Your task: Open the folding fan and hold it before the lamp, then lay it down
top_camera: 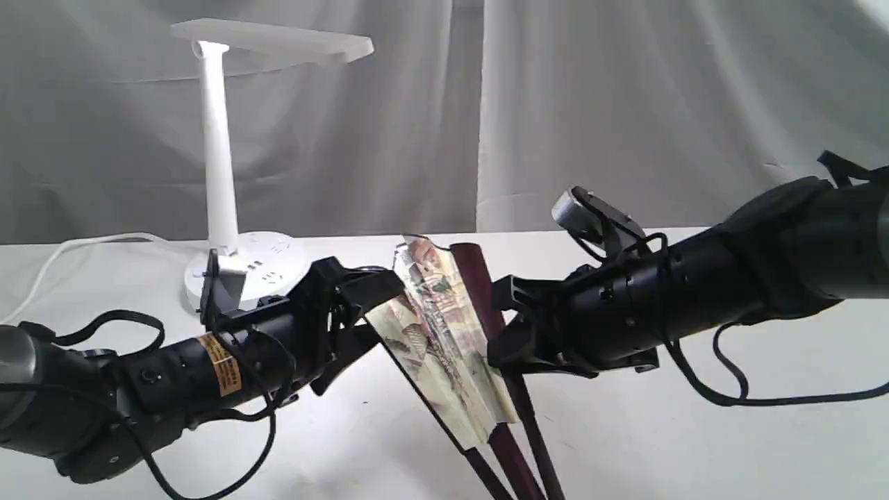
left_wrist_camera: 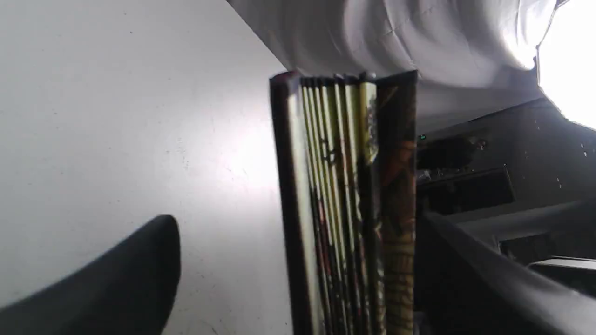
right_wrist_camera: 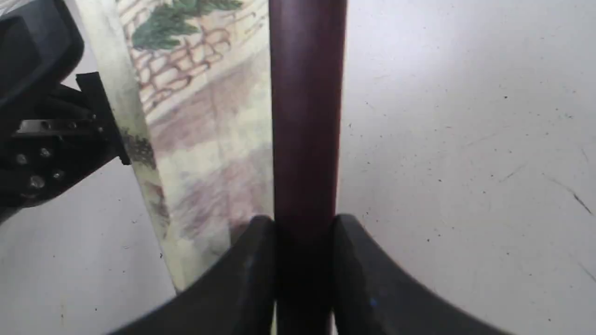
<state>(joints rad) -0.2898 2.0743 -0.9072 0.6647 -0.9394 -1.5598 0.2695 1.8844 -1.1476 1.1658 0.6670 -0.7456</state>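
The right end effector [right_wrist_camera: 305, 228] pinches a dark rib of the folding fan [top_camera: 437, 326], likely to hold it steady. The left end effector [top_camera: 378, 312] is open around the other side.

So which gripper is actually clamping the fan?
The right gripper, shut on the maroon outer rib of the folding fan; the left gripper stands wide open.

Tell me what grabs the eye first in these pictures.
A partly opened cream paper fan with a painted village scene tilts up at the centre of the exterior view. The right gripper is shut on its dark maroon outer rib; the left gripper gapes open at the other edge. At back left stands a white plastic desk lamp.
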